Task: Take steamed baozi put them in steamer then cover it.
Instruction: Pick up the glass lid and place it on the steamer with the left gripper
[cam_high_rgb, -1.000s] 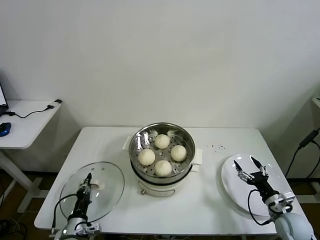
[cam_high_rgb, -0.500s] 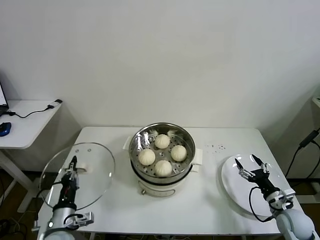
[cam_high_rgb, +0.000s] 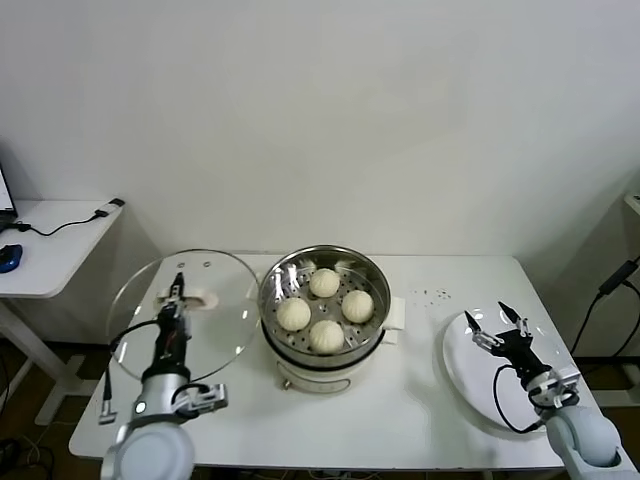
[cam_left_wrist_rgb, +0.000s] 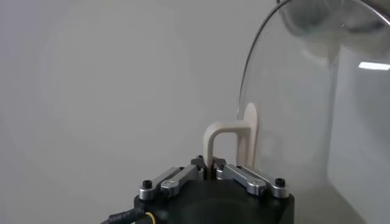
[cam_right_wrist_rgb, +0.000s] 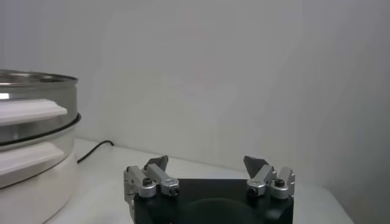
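The steel steamer (cam_high_rgb: 325, 308) stands mid-table with four cream-white baozi (cam_high_rgb: 325, 282) on its perforated tray. My left gripper (cam_high_rgb: 177, 291) is shut on the white bar handle (cam_left_wrist_rgb: 226, 141) of the glass cover (cam_high_rgb: 190, 315) and holds the cover in the air, tilted, just left of the steamer. In the left wrist view the cover's metal rim (cam_left_wrist_rgb: 256, 67) curves up in front of the wall. My right gripper (cam_high_rgb: 495, 325) is open and empty above the white plate (cam_high_rgb: 470, 375) at the right. The steamer's side (cam_right_wrist_rgb: 33, 140) shows in the right wrist view.
A side desk (cam_high_rgb: 45, 255) with a blue mouse and cables stands at far left. A cable (cam_high_rgb: 610, 290) hangs at the right edge. Small dark specks (cam_high_rgb: 432, 294) lie on the table right of the steamer.
My left gripper has lifted the cover off the table's left front and carried it up and toward the steamer. The right gripper has barely shifted over the plate.
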